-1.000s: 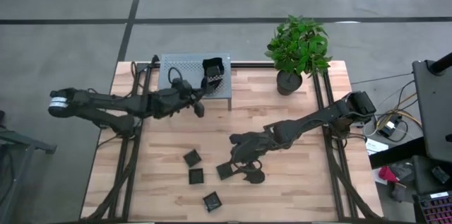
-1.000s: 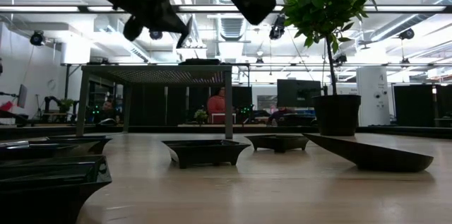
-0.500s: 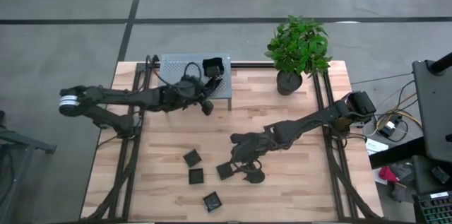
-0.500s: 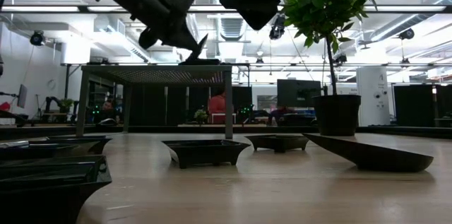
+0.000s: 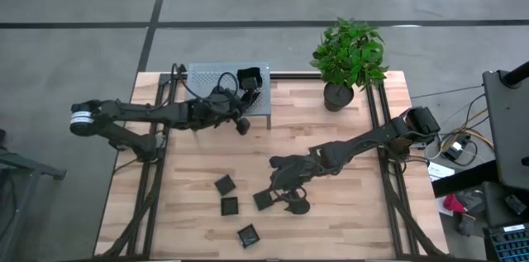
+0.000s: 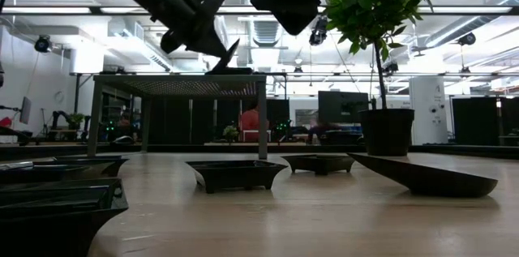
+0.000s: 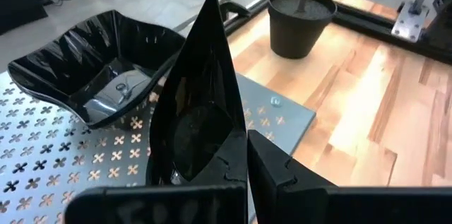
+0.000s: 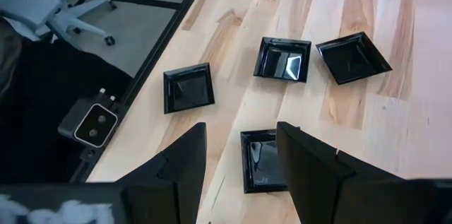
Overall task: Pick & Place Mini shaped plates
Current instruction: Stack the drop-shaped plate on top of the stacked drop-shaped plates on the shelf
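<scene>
Left wrist view: a glossy black leaf-shaped plate [image 7: 201, 111] with a sharp tip is being held upright in the closed left gripper [image 7: 244, 164], over the perforated grey shelf [image 7: 42, 160] and just beside a black square plate [image 7: 99, 61] lying on that shelf. On the wooden table [image 5: 331, 221], the right gripper [image 8: 240, 160] is being kept partly open and empty above four square plates, the nearest [image 8: 263, 160] showing between its fingers.
</scene>
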{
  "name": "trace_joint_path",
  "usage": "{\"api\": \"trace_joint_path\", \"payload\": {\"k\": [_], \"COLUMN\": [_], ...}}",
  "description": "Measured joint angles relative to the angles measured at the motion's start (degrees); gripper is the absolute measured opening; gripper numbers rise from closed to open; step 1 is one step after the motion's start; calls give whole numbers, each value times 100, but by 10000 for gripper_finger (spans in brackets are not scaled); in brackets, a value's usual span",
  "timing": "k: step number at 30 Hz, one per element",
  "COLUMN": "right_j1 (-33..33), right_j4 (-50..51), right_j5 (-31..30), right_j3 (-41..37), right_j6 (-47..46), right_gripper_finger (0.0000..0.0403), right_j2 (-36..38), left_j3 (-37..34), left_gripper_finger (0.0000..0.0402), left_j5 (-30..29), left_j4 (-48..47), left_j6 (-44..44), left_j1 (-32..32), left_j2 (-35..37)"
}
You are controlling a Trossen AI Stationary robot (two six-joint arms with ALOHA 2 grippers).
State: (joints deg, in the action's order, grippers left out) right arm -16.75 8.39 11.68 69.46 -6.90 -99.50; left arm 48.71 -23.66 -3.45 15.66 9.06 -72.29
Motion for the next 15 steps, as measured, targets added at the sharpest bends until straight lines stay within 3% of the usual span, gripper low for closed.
{"api": "trace_joint_path", "payload": {"k": [9,15], "right_j1": [0,0], "right_j4": [-174,-187], "right_j5": [4,3], "right_j3": [-101,-101], "right_j6": [-14,-19], "right_gripper_finger": [166,166], "right_j2": [-1,-2], "left_j3": [26,26], "left_gripper_finger": [6,63], "left_j5": [6,24], "left_j4": [-220,-222], "left_j6": [-28,-24], "left_j1": [4,4], "left_j2": [0,0]}}
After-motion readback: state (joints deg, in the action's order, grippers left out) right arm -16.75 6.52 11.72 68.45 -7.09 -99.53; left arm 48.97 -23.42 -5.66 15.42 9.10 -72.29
